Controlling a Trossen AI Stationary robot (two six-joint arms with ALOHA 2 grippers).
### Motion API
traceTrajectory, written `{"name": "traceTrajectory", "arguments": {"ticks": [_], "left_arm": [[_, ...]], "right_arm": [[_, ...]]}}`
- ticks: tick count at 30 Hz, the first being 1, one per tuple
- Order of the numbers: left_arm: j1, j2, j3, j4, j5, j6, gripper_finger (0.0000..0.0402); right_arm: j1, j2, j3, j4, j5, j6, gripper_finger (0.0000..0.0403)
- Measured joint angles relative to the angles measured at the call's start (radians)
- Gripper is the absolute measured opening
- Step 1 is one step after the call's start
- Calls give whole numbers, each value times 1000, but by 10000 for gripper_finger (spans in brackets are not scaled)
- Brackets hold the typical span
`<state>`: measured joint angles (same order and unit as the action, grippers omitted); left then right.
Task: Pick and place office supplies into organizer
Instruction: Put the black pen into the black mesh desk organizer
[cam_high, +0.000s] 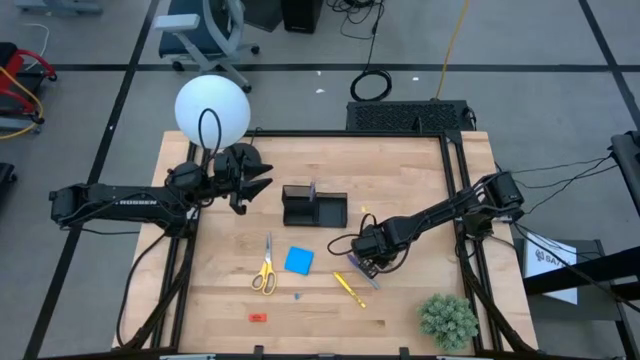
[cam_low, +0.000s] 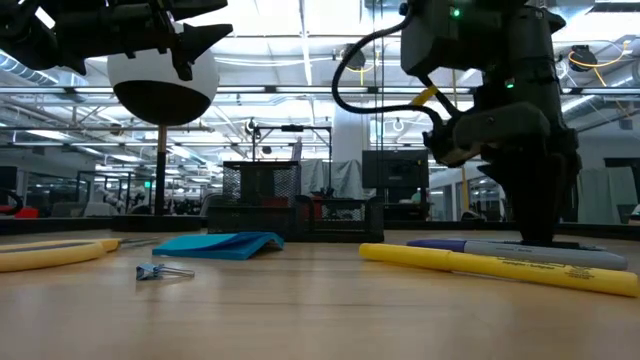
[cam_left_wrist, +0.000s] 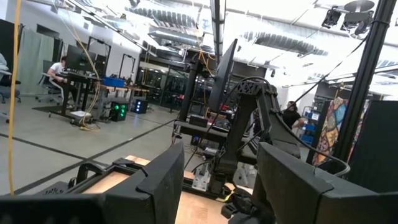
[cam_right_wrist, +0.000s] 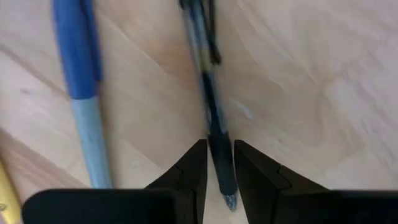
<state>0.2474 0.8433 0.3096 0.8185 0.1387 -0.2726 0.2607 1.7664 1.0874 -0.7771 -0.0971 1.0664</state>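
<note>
HOLD: our right gripper (cam_right_wrist: 219, 163) is down at the tabletop right of the organizer (cam_high: 314, 207), jaws narrow around a black pen (cam_right_wrist: 207, 87), tip-low to pinch its barrel | NEARBY: blue-capped pen (cam_right_wrist: 79, 81) just beside, yellow pen (cam_high: 348, 288) near; could get nudged | LEFT: our left gripper (cam_high: 247, 180) hangs wide, empty, left of the organizer.

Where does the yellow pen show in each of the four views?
High view: the yellow pen lies on the table, lower centre, just below the right gripper.
Low view: it lies in the foreground at right, in front of the right gripper.
Left wrist view: not in it.
Right wrist view: only a yellow sliver at the lower left edge, perhaps the pen.
Shared landmark: the right gripper.
</note>
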Motion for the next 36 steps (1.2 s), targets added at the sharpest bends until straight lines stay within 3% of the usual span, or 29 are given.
{"name": "traceTrajectory", "arguments": {"ticks": [15,27,36], "left_arm": [[0,0,0,-2,0,0,209],[0,0,0,-2,0,0,209],[0,0,0,-2,0,0,209]], "right_arm": [[3,-4,-106,84,-8,13,71],[3,-5,-96,135,-10,-187,71],[3,-4,-96,137,-12,-197,70]]}}
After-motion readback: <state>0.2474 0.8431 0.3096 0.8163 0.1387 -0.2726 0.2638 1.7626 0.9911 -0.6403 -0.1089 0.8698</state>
